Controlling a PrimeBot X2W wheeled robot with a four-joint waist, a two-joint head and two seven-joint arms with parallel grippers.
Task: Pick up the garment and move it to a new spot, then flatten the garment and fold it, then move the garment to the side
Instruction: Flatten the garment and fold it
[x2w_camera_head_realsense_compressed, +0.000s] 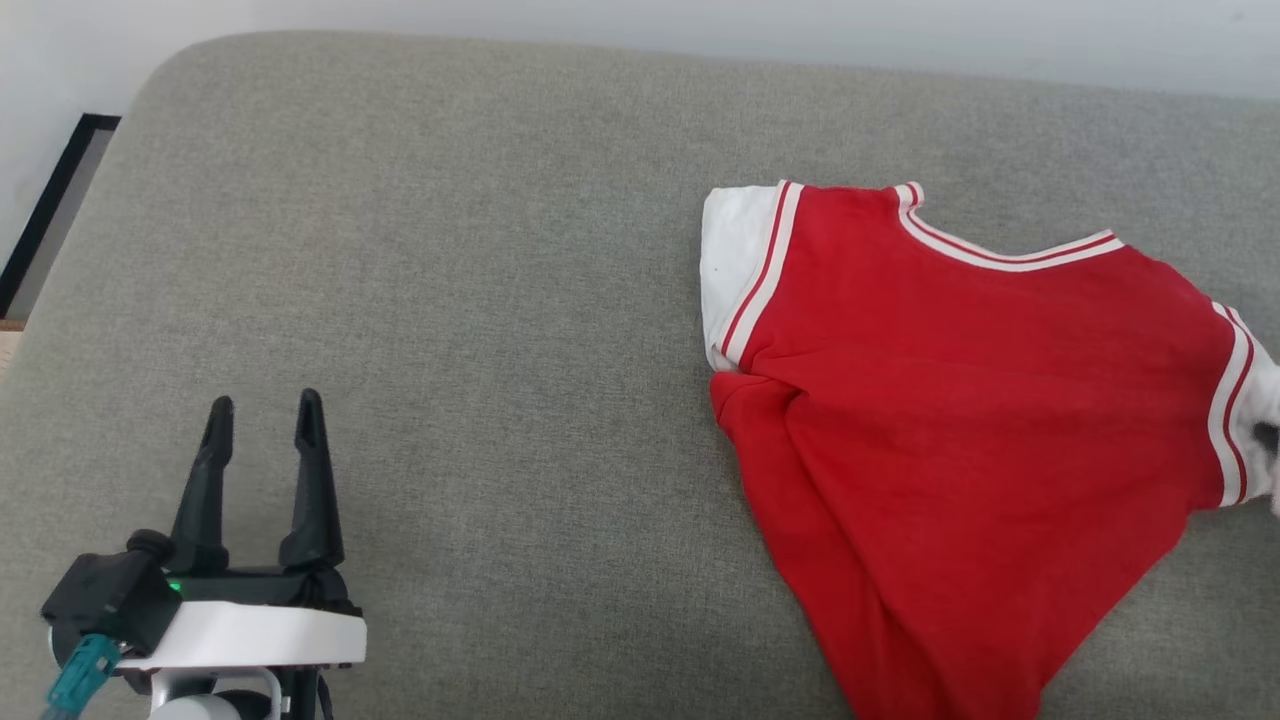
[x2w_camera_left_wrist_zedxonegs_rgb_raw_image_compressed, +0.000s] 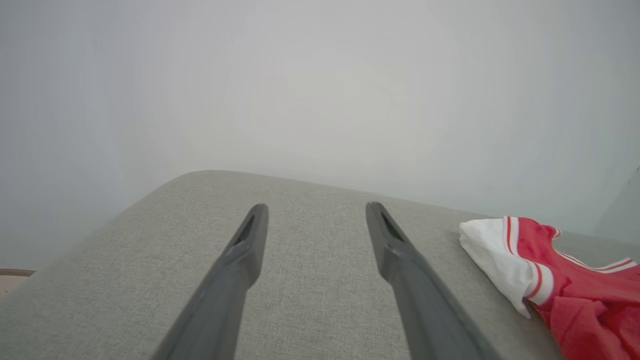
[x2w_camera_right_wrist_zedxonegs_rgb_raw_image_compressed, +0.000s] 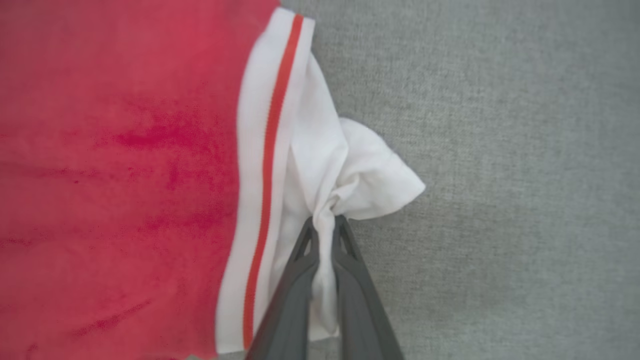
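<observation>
The left hand (x2w_camera_head_realsense_compressed: 265, 405) hovers low on its white wrist (x2w_camera_head_realsense_compressed: 250, 635), both dark fingers (x2w_camera_head_realsense_compressed: 312, 470) spread wide and pointing forward, while the right hand (x2w_camera_right_wrist_zedxonegs_rgb_raw_image_compressed: 325, 222) is pinched tight on the shirt (x2w_camera_right_wrist_zedxonegs_rgb_raw_image_compressed: 125, 165).

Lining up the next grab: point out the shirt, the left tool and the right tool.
shirt (x2w_camera_head_realsense_compressed: 950, 400), head view, on the red body below the collar.
left tool (x2w_camera_head_realsense_compressed: 265, 400), head view, midway between its open fingertips.
right tool (x2w_camera_right_wrist_zedxonegs_rgb_raw_image_compressed: 326, 223), right wrist view, midway between fingertips shut on the shirt.
</observation>
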